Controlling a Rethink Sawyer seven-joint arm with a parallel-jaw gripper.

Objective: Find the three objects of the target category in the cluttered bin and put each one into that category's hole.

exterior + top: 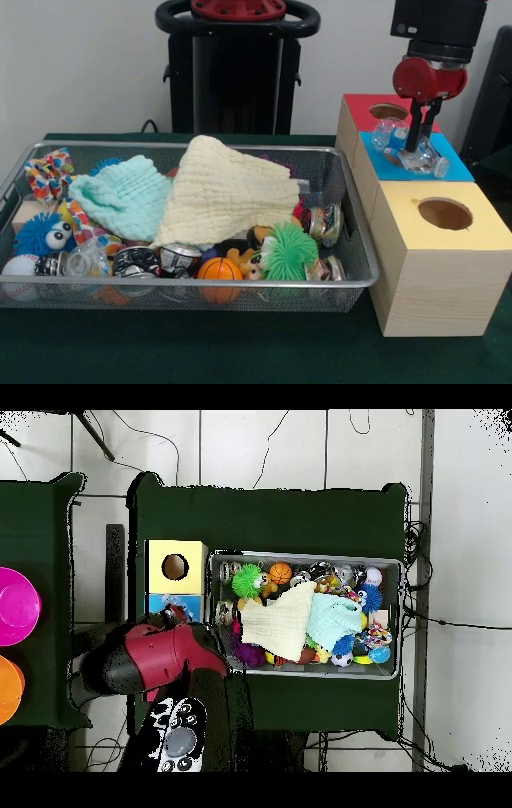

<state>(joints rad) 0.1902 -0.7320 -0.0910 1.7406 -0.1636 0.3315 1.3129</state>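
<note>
The cluttered bin [362,240], a silver wire-mesh basket with a thick rim, sits on the green table [240,352]. In the front view its long axis runs left to right across the table, parallel to the near edge; in the overhead view the same axis runs left to right, with one short end just beside the row of boxes.

Contents noted: a cream muslin cloth [228,196] draped over the middle, a mint knitted cloth [124,200] to its left, a small orange basketball [218,270], a green spiky ball [290,253], a blue fuzzy toy with eyes [40,234], a baseball [20,266] and a patterned ribbon bow [46,174]. Several small cans [180,258] lie among the toys; any printing on them cannot be read. No legible brand or writing is visible anywhere.

Three wooden boxes stand in a row beside the bin: a yellow-topped box [436,256] nearest the camera, a blue-topped box [456,170] behind it, a red-topped box [360,112] farthest. The yellow and red tops each show a round hole.

The gripper [416,144] hangs over the blue-topped box, its fingers pinching a clear crumpled plastic item [420,156] that rests on or just above the blue top.
</note>
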